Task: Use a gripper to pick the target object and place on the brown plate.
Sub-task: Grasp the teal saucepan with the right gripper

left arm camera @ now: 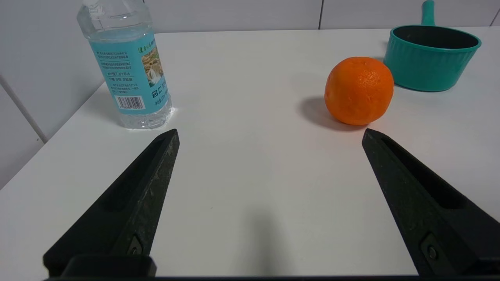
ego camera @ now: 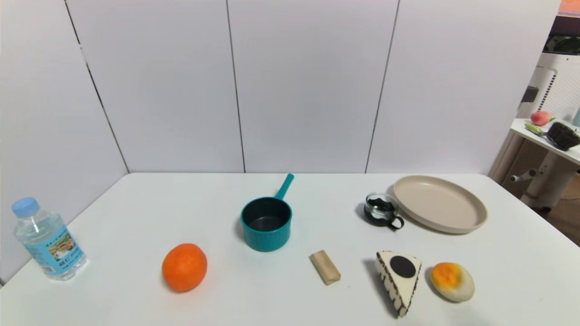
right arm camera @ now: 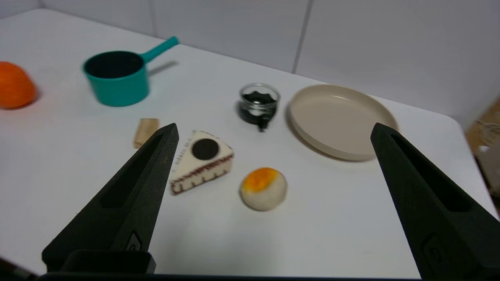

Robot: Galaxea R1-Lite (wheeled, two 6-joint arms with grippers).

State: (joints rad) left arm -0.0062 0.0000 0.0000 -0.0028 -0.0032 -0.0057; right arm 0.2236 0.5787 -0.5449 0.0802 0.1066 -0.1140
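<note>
So both my grippers, left (left arm camera: pixel 269 134) and right (right arm camera: pixel 273 130), hang over the counter (ego camera: pixel 136 208), jaws spread, holding nothing. Teal saucepan (ego camera: pixel 266 223) sits mid-counter, well apart from the brown plate (ego camera: pixel 471 221). Looks light, stiff plastic; ribbed wall slippery, so I'd pinch rim or handle.

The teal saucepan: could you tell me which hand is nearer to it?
Left, likely. The left hand faces the teal saucepan past the orange; the right hand sits farther off.

Bright even overhead light; soft short shadows beside objects; right wrist view slightly blurred.
</note>
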